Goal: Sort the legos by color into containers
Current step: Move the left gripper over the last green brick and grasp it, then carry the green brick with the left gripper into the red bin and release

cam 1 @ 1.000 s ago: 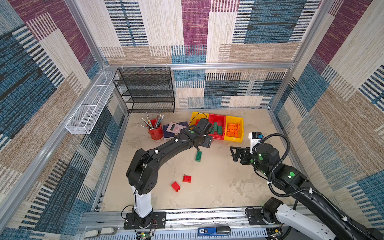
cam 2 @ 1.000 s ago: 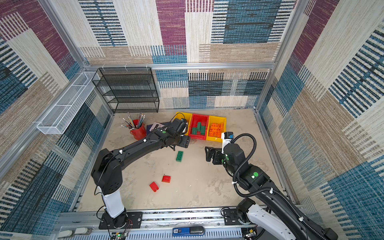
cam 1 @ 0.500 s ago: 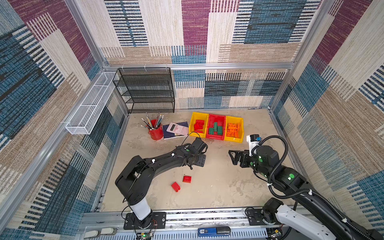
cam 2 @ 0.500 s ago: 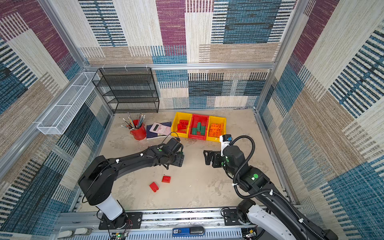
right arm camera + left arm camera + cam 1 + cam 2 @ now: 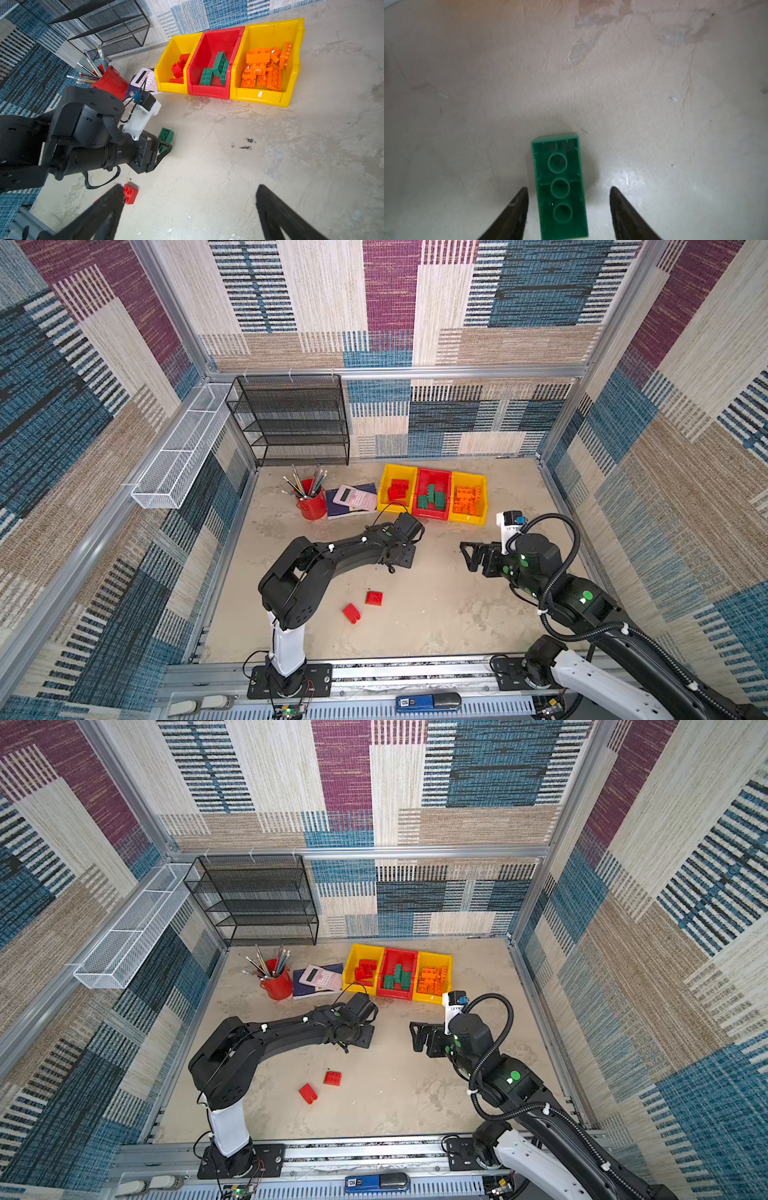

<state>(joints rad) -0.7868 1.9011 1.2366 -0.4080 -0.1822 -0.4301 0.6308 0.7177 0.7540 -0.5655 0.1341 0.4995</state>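
Now, with your left gripper [image 5: 568, 188] spread astride the green brick [image 5: 558, 166] lying underside-up on the table [image 5: 654, 104], centre it, close squarely on the long sides, then lift clear toward the middle red bin [image 5: 207, 91] beyond

Three joined containers [image 5: 434, 477] stand far on the table [image 5: 436, 614]. The left yellow one holds red legos [image 5: 397, 489], the middle red one green legos [image 5: 432, 498], and the right yellow one orange legos [image 5: 467, 501]. A green brick [image 5: 560, 187] lies underside-up mid-table. Two red bricks [image 5: 374, 598] [image 5: 351, 612] lie nearer.
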